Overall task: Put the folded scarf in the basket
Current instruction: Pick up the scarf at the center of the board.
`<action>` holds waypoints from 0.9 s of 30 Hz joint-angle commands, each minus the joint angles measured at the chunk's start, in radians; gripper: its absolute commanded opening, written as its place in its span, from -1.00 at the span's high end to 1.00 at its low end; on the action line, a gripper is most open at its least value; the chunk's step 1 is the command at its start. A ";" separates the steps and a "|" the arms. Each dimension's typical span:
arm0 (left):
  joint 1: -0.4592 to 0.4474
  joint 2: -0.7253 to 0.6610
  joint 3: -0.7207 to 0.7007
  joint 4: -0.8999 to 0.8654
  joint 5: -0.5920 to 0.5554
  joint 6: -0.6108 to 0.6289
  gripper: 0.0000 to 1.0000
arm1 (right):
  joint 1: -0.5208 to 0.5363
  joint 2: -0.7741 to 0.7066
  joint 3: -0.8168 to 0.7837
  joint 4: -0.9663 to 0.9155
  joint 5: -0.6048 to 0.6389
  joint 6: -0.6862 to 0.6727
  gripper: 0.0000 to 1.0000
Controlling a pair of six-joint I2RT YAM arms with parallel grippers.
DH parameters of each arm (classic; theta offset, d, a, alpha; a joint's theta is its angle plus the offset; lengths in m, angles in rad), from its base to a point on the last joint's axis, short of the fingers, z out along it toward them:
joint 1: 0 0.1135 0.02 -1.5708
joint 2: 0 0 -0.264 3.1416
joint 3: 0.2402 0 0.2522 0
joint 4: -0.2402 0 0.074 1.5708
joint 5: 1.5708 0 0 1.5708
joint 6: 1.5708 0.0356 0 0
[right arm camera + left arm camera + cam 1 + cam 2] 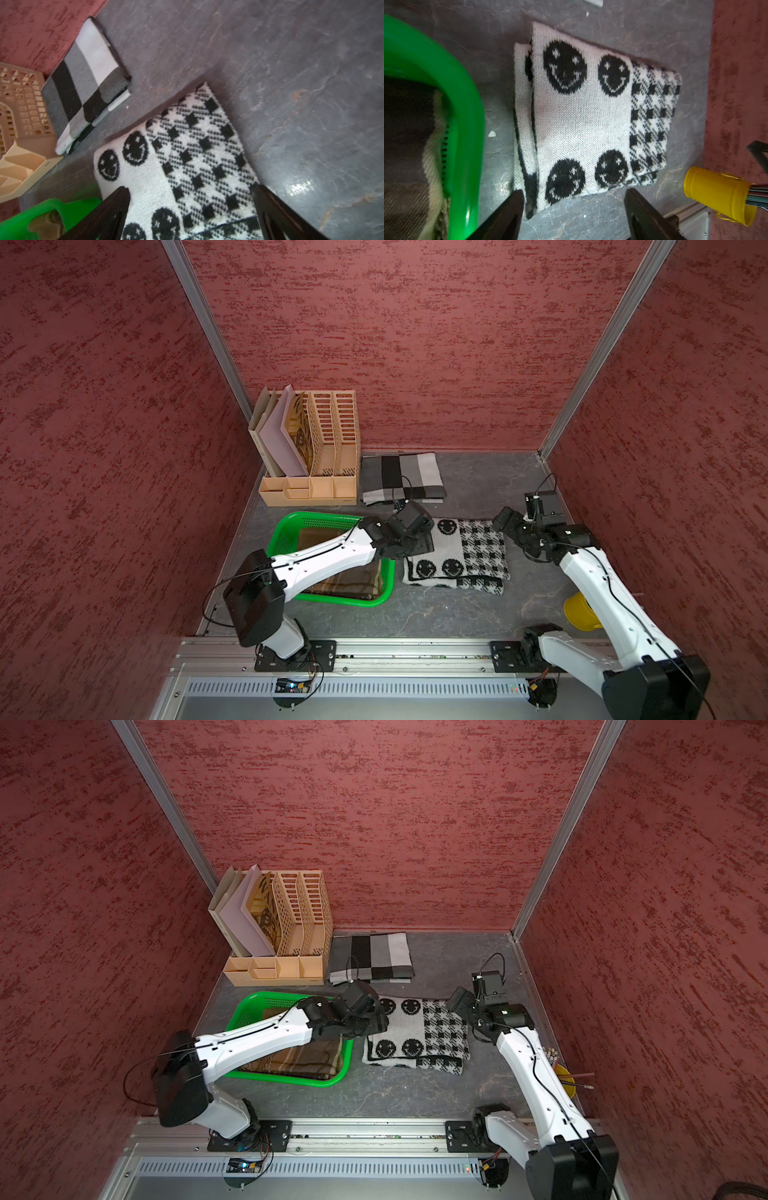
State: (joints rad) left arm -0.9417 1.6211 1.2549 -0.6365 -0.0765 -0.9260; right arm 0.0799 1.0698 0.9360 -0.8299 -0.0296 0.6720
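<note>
Grey, stone-patterned tabletop walled in by mottled red panels fills both top views. The basket (316,515), green, holds a brown plaid scarf (345,585). Just beside the basket, on the side away from the left arm's base, lies the smiley scarf (457,556), flat on the table and outside the basket. Its long axis runs straight away from the basket, with the smiley panel nearest it and the checked panel farthest. The left claw (411,543) hangs over the basket-side edge of the scarf, and the right claw (503,520) over its far checked corner. Behind the basket stand a tan organiser (316,456) and a grey block scarf (401,479). A small mark on the organiser's front is too small to read. A yellow bucket (579,612) sits well beyond the scarf.

From the left wrist, the smiley scarf (581,116) lies ahead of the left claw (574,191). Its jaws are spread wide and grip nothing, and one scarf edge reaches between the tips. The basket (467,124) is alongside.

From the right wrist, the right claw (190,188) is spread wide, straddling the checked end of the scarf (187,166) without pinching it.
</note>
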 commanded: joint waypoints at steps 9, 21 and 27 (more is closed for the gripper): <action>-0.034 0.206 0.083 -0.094 -0.094 0.022 -0.72 | -0.142 0.111 -0.116 0.115 -0.142 -0.046 -0.96; 0.034 0.278 0.036 0.048 -0.068 0.064 -0.86 | -0.152 0.130 -0.176 0.162 -0.184 -0.091 -0.97; 0.041 0.329 0.036 0.093 -0.043 0.075 -0.86 | -0.157 0.173 -0.183 0.182 -0.178 -0.110 -0.96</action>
State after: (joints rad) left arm -0.9024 1.9221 1.2968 -0.5716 -0.1280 -0.8742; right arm -0.0647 1.2247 0.7670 -0.6846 -0.2031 0.5873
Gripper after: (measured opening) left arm 0.928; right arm 0.983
